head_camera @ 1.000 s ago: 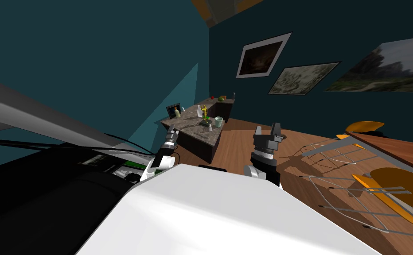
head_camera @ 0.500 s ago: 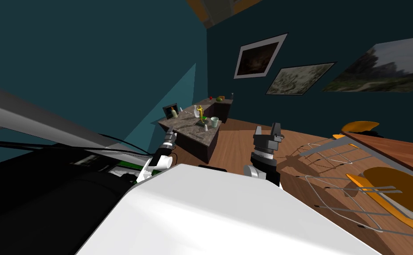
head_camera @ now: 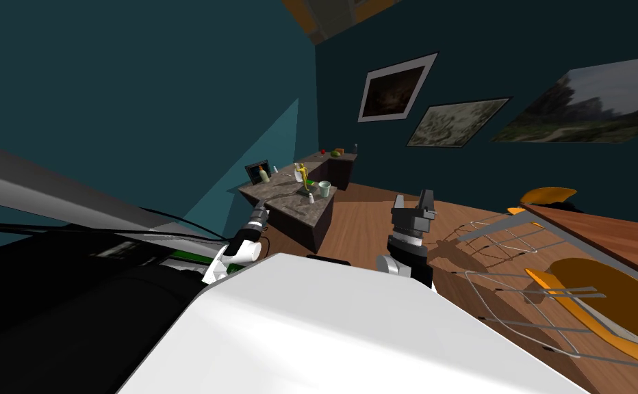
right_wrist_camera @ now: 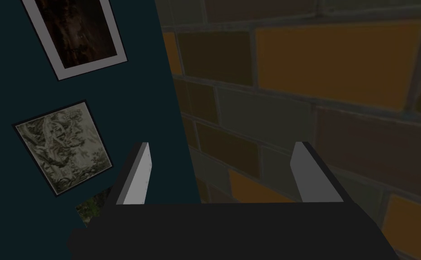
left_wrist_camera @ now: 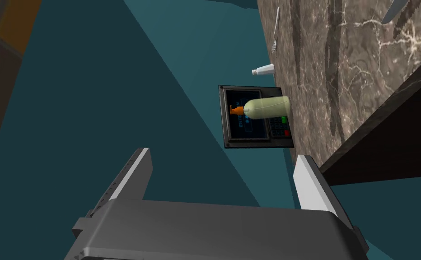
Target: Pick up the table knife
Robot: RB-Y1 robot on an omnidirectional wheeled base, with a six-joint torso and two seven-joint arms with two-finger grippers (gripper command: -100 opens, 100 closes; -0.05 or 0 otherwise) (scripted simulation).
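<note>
Left claw (left_wrist_camera: 223, 155) and right claw (right_wrist_camera: 221, 144) both gape wide, empty. The marbled desk (left_wrist_camera: 363, 81) carries one table knife (left_wrist_camera: 394, 11), well apart from the left claw, one fork (left_wrist_camera: 276, 25), one shaker (left_wrist_camera: 263, 70), one bottle (left_wrist_camera: 268, 107)

Counter (left_wrist_camera: 363, 67) top: veined stone look, grey-brown with pale streaks; its side panel is dark and matt. Floor (head_camera: 359, 227), centre of the head view: smooth mid-brown wood planks. Table (head_camera: 626, 236), right edge: reddish wood grain. Chairs (head_camera: 605, 280), lower right: thin grey metal wire frames, smooth orange seats. Left gripper (left_wrist_camera: 222, 155) fingers (left_wrist_camera: 133, 178): smooth, matt, light grey. Walls (head_camera: 139, 89): flat matt teal.
</note>
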